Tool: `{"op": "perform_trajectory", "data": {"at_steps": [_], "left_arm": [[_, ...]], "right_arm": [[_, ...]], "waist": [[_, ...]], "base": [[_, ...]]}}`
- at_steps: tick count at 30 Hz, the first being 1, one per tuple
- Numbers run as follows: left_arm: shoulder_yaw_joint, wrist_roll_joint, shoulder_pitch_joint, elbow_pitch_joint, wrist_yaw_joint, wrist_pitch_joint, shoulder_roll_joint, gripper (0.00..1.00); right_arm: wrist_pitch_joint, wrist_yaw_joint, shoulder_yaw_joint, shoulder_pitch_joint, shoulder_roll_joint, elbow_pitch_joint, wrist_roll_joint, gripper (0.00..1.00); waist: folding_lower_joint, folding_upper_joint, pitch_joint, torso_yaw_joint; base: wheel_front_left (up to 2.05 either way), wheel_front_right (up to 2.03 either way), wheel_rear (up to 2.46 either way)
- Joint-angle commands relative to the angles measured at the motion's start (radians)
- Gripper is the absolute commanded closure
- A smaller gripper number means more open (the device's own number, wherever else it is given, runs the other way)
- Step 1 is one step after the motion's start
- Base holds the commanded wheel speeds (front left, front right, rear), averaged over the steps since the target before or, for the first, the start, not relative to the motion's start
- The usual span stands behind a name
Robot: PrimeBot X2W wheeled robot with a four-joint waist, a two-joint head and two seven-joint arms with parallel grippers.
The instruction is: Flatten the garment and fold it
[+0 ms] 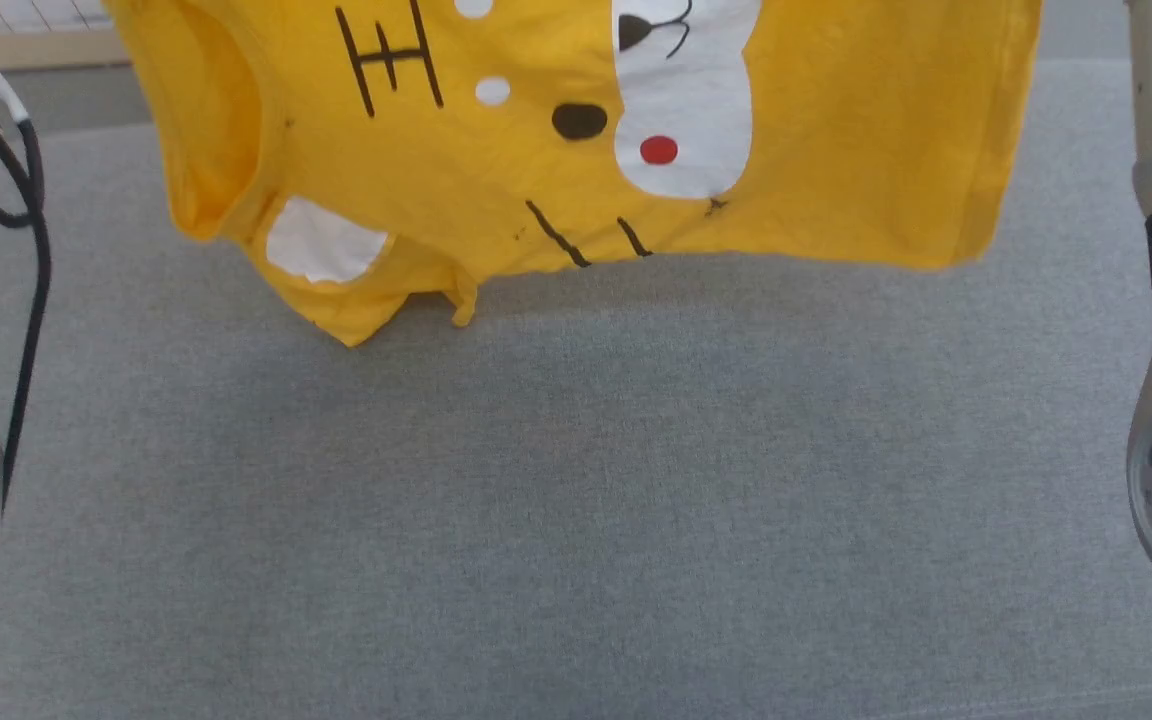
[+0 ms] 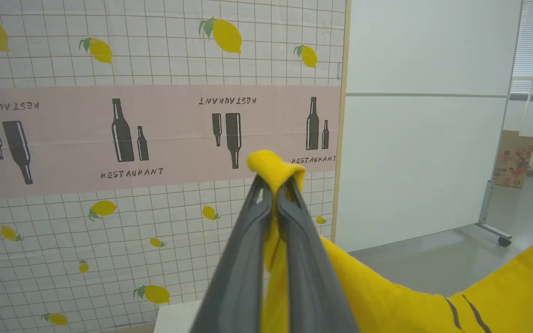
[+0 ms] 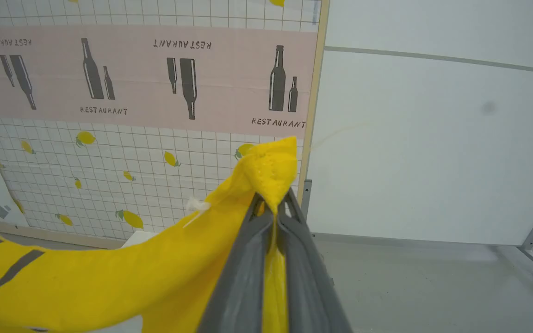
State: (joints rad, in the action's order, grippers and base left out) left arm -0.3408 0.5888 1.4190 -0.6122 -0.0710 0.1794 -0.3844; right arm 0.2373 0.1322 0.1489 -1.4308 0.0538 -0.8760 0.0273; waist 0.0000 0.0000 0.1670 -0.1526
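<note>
The garment (image 1: 836,120) hung in the air above the far part of the grey table (image 1: 576,500), the left gripper (image 2: 274,187) and right gripper (image 3: 274,203) each clamped tight on a pinch of its yellow cloth. Flattening it well probably called for a taut, level top edge, with the bunched lower left corner touching down first.

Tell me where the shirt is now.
The shirt hangs at the top of the head view over the grey surface, held by the left pincer and right pincer.
</note>
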Motion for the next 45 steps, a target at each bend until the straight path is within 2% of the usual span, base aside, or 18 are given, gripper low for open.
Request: {"op": "perform_trajectory", "data": {"at_steps": [1,4,8,11,17,23,28,32,39,45], "left_arm": [[-0.001,-0.007,0.029,0.003,-0.005,-0.005,-0.005,1.00],[-0.004,-0.017,0.062,0.015,-0.003,-0.020,-0.003,1.00],[-0.002,-0.061,0.104,0.031,0.024,-0.123,-0.005,1.00],[0.012,-0.075,0.146,0.028,0.054,-0.200,0.014,1.00],[0.013,-0.094,0.222,0.001,0.064,-0.307,0.045,1.00],[-0.007,-0.100,0.227,-0.033,0.021,-0.381,0.057,1.00],[-0.029,-0.083,0.180,-0.038,-0.025,-0.402,0.046,1.00],[-0.043,-0.042,0.102,-0.010,-0.048,-0.416,0.033,1.00],[-0.093,0.068,-0.063,0.151,-0.059,-0.388,-0.028,1.00],[-0.104,0.196,-0.255,0.341,-0.058,-0.282,-0.094,1.00]], "right_arm": [[-0.004,-0.002,0.007,-0.023,-0.002,-0.007,0.011,1.00],[-0.023,-0.002,0.020,-0.048,-0.002,-0.005,0.024,1.00],[-0.111,-0.002,0.011,-0.075,-0.003,0.001,0.072,1.00],[-0.180,-0.002,0.022,-0.103,-0.003,-0.003,0.111,1.00],[-0.275,-0.002,0.004,-0.151,-0.003,-0.052,0.137,1.00],[-0.340,-0.002,0.035,-0.160,0.006,-0.065,0.234,1.00],[-0.373,-0.002,0.034,-0.157,0.045,-0.084,0.278,1.00],[-0.412,-0.002,0.016,-0.127,0.086,-0.112,0.281,1.00],[-0.470,-0.002,-0.081,-0.058,0.132,-0.143,0.164,1.00],[-0.463,-0.002,-0.199,0.062,0.156,-0.074,-0.069,1.00]], "waist": [[0.0000,0.0000,0.071,-0.008],[0.0000,0.0000,0.129,-0.006],[0.0000,0.0000,0.172,-0.012],[0.0000,0.0000,0.201,-0.013],[0.0000,0.0000,0.251,-0.016],[0.0000,0.0000,0.311,0.014],[0.0000,0.0000,0.402,0.041],[0.0000,0.0000,0.431,0.070],[0.0000,0.0000,0.432,0.106],[0.0000,0.0000,0.414,0.124]], "base": [[0.00,0.00,0.00],[0.00,0.00,0.00],[0.00,0.00,0.00],[0.00,0.00,0.00],[0.00,0.00,0.00],[0.00,0.00,0.00],[0.00,0.00,0.00],[0.00,0.00,0.00],[0.00,0.00,0.00],[0.00,0.00,0.00]]}}
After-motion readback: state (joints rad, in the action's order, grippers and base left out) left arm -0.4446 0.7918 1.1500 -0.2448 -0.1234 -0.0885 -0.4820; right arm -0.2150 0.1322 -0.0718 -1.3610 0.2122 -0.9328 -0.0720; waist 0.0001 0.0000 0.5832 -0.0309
